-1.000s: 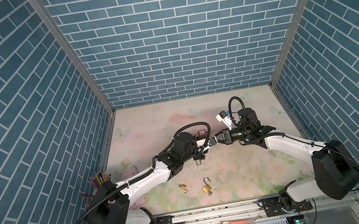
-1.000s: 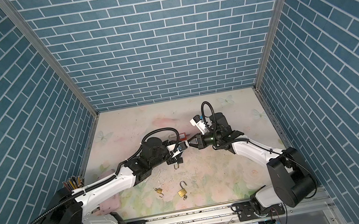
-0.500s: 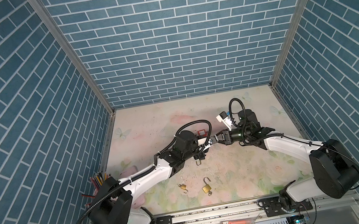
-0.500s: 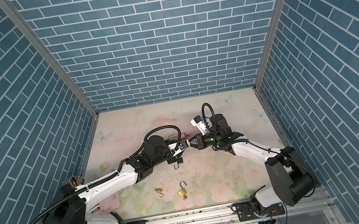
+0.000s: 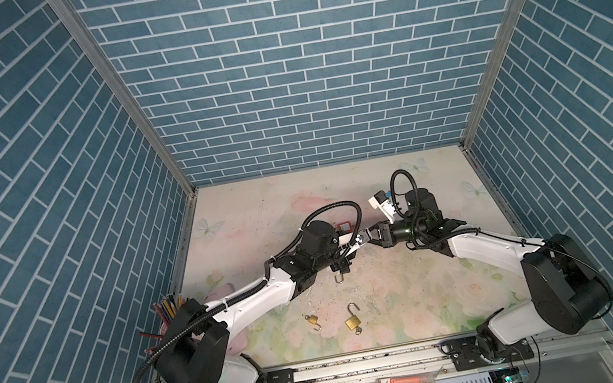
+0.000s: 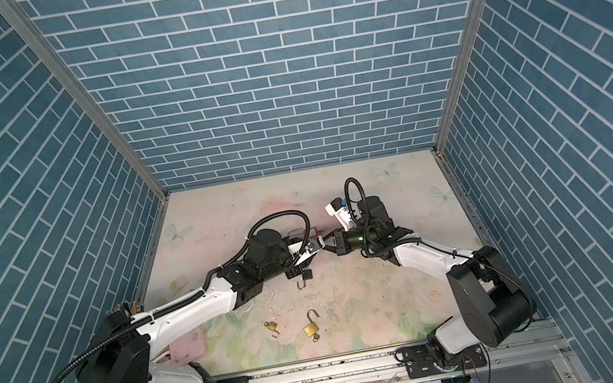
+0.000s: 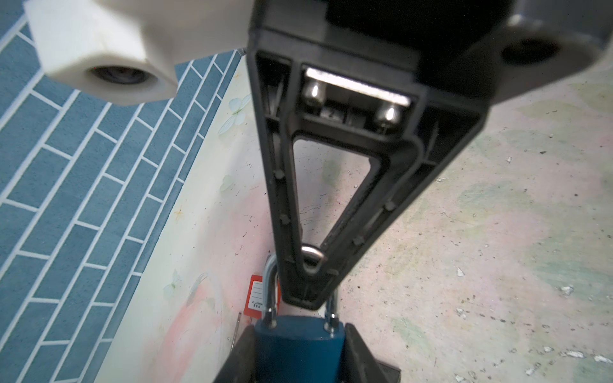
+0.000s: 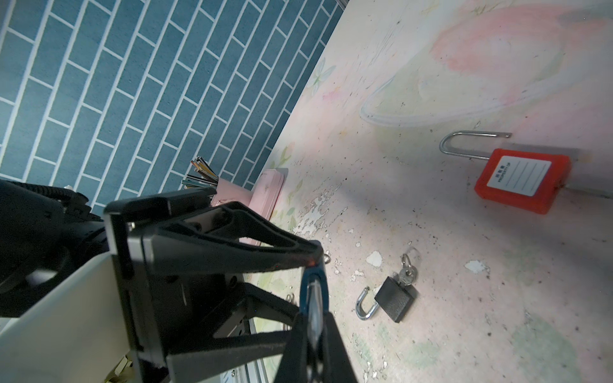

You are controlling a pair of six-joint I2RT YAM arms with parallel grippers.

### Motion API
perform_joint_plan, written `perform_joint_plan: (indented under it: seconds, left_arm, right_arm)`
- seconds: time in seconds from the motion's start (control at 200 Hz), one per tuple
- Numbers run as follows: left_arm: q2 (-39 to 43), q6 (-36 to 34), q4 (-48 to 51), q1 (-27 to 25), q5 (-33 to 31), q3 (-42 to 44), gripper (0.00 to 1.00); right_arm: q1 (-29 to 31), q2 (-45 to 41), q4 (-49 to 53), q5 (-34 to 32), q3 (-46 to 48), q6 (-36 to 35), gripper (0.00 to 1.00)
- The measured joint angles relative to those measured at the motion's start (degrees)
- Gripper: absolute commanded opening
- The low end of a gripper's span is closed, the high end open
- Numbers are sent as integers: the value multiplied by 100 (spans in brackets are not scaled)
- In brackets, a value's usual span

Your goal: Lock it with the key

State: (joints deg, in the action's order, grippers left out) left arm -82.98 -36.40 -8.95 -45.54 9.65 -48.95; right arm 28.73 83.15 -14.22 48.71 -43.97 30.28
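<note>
left gripper (image 7: pixel 300 361) clamps blue plastic square-bodied padlock (image 7: pixel 297 341), aloft near red white-labelled plastic padlock (image 8: pixel 524 182) | right gripper (image 8: pixel 313 320) pinched together on its steel shackle (image 7: pixel 269 282) | key unseen | advice: hold body rigid, press shackle straight along its legs

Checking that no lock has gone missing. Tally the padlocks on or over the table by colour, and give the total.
blue padlock: 1
red padlock: 1
black padlock: 1
brass padlocks: 2
Total: 5
</note>
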Motion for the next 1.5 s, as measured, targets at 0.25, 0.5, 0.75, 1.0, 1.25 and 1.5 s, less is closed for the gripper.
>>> perform_joint_plan:
  seconds: [0.25, 0.5, 0.75, 1.0, 1.25, 1.5]
  left_arm:
    - [-42, 149, 197, 52, 2, -42, 4]
    - [-173, 282, 179, 122, 59, -44, 4]
    - [-201, 455, 140, 181, 138, -44, 4]
    - [-225, 584, 142, 245, 138, -44, 3]
    - [-225, 632, 144, 286, 129, -44, 3]
    - [-225, 568, 111, 289, 313, -37, 3]
  right_arm:
    - [92, 184, -168, -46, 0, 66, 0]
    - [107, 374, -328, -55, 0, 96, 0]
    - [107, 461, -490, -46, -2, 125, 0]
    - [125, 658, -841, -7, 7, 280, 0]
    - [140, 793, -1187, 15, 44, 402, 0]
    - [133, 560, -831, -68, 42, 367, 0]
